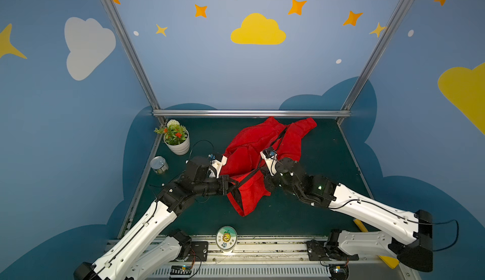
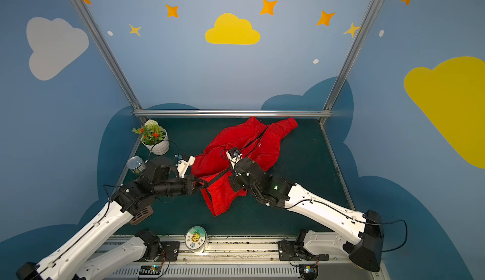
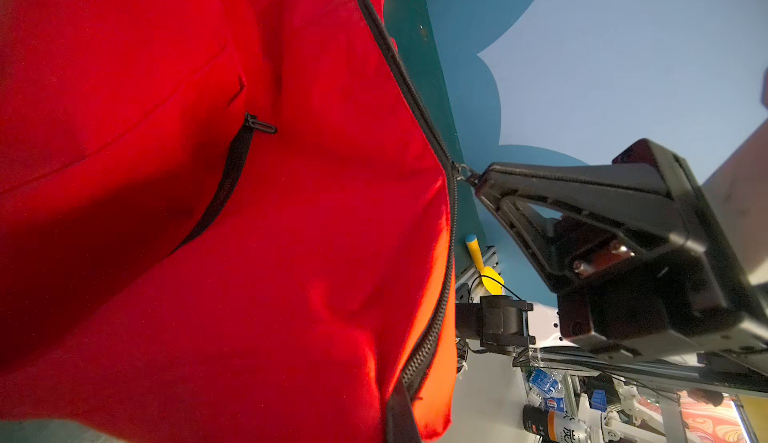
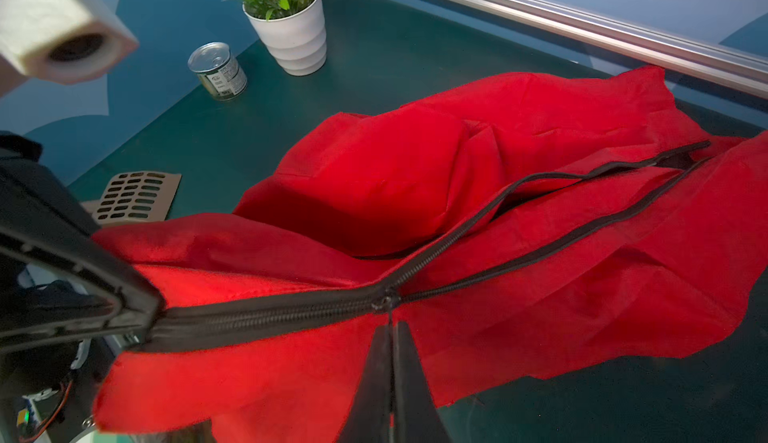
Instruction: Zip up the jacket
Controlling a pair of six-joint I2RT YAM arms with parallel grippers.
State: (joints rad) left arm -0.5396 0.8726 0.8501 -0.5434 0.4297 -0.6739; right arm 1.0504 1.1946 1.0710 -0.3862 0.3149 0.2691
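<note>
Lying crumpled mid bench [image 1: 315, 213]: jacket [image 1: 249, 144], zip [image 4: 270, 314] joined only near hem. Pinching hem end of zip with left claw [image 1: 237, 185], probably to keep it tight. Clamped on zip tab [image 4: 388, 308] with right claw [image 4: 390, 328], ready to pull toward collar.

Both top views hang high over the near edge, tilted down toward the blue painted back wall [image 1: 249, 81], sharing the whole dark green table [image 1: 328, 147]. The left wrist camera sits almost against the bright red fabric jacket [image 3: 311, 254]. The right wrist camera, seemingly farther off, looks along it toward the white-potted plant [image 4: 295, 38].
</note>
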